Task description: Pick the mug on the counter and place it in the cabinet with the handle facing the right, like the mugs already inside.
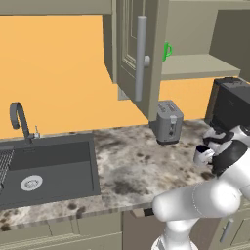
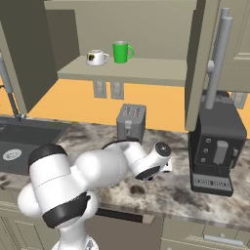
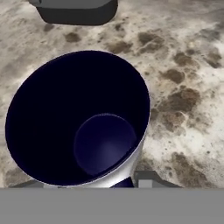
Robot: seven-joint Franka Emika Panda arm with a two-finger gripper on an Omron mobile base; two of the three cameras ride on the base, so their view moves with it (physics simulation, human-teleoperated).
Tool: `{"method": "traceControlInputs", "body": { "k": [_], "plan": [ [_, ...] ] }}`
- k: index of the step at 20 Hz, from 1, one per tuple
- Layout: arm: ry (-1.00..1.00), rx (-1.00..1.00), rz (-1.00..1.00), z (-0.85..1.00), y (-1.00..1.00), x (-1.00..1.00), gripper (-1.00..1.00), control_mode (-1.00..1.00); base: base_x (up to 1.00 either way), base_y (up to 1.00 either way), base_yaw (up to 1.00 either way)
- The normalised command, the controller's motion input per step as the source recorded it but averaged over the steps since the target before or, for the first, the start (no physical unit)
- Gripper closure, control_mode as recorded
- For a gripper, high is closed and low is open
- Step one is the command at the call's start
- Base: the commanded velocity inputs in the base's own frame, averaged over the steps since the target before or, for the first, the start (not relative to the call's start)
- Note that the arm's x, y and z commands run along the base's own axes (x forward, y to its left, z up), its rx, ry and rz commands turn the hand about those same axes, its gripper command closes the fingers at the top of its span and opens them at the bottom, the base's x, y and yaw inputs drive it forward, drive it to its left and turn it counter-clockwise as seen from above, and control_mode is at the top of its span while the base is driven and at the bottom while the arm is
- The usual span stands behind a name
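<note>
Fingers at mug — grasp stage.
I see mug [image 3: 78,131] upright directly under fingers [image 3: 131,180]; closure and hold — cannot tell.

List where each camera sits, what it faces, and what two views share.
Left base view: behind the arm, left; faces sink, toaster; arm lower right.
Right base view: behind, right; faces open cabinet, coffee machine; arm lower left.
Hand view: on the hand, down into the mug.
Shared: toaster, counter.
</note>
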Motion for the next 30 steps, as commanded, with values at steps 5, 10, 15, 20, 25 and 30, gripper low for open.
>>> {"method": "traceControlInputs", "body": {
  "k": [5,10,15,20,25,30],
  "plan": [
    [0.0,0.0,0.06,-0.08,-0.01,0.07,1.0,-1.0,0.0,0.0,0.0],
    [0.0,0.0,0.03,0.0,0.01,0.0,1.0,-1.0,0.0,0.0,0.0],
    [-0.01,0.0,0.01,0.21,0.27,-0.01,1.0,-1.0,0.0,0.0,0.0],
    [-0.03,0.0,0.0,0.24,0.45,0.0,1.0,-1.0,0.0,0.0,0.0],
    [-0.02,0.0,0.0,0.06,0.54,0.0,1.0,-1.0,0.0,0.0,0.0],
    [-0.02,0.0,0.0,0.0,0.56,0.0,1.0,-1.0,0.0,0.0,0.0]
  ]
}}
